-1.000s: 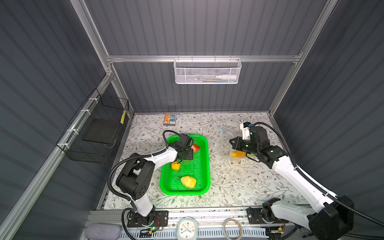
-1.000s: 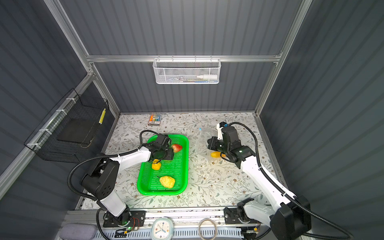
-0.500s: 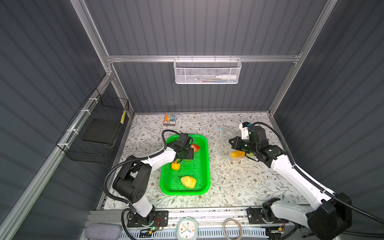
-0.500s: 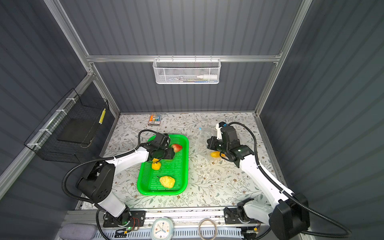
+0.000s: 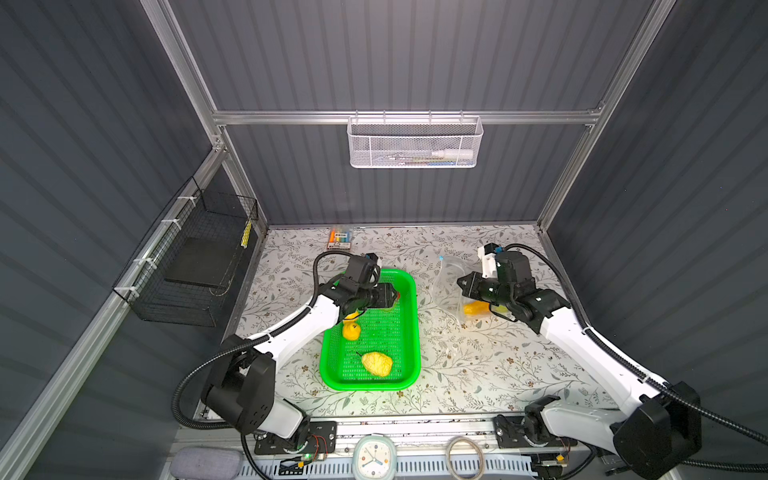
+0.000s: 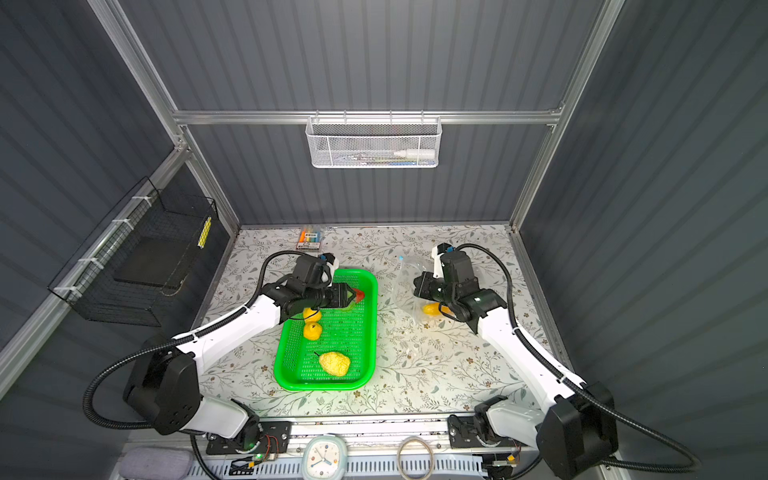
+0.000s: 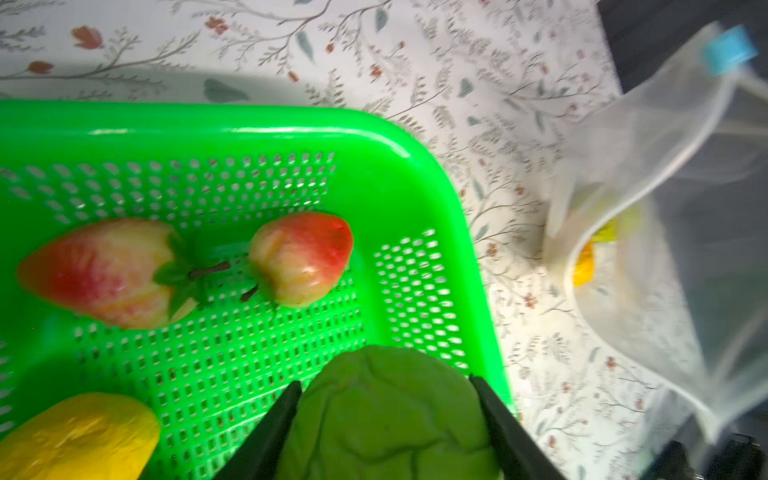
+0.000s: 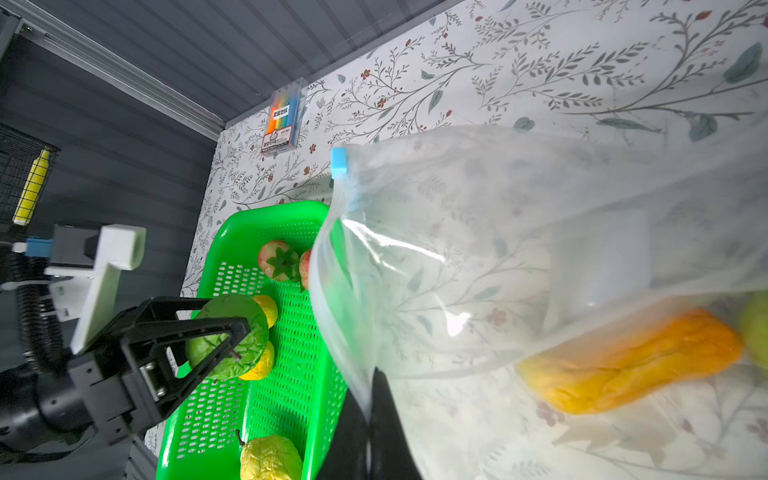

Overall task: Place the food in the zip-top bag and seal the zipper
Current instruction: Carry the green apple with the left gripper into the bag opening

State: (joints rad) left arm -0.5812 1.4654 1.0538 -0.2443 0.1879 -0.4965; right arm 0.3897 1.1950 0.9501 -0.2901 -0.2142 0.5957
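**Carry the green one across and drop it deep**

My left pincer [image 7: 384,382] is clamped on a wrinkled green vegetable [image 7: 386,428], one finger on each side. It hangs over the far right corner of the green tray [image 7: 291,124]. My right pincer [image 8: 370,419] is pressed together on the near lip of the bag [image 8: 498,232] and holds that lip up off the tabletop [image 5: 457,365], so the mouth gapes toward the tray. The blue slider [image 8: 338,163] sits at the far end of the mouth.

The bag lies toward the right edge of the tabletop, just beyond the tray's right rim. An orange carrot [image 8: 631,361] and a green fruit [image 8: 756,332] already lie inside it. In the tray two red fruits [image 7: 99,270] lie at the far end, two small yellow fruits [image 6: 312,330] along the left side and a bumpy yellow fruit [image 5: 377,363] near the front.

To do this well, I judge that I must lift enough to clear the tray's rim, then move straight at the gap below the slider. I should let go only once the vegetable is well past the lip, or it may roll back out. My right pincer should stay steady, since thin film sags and could narrow the opening.
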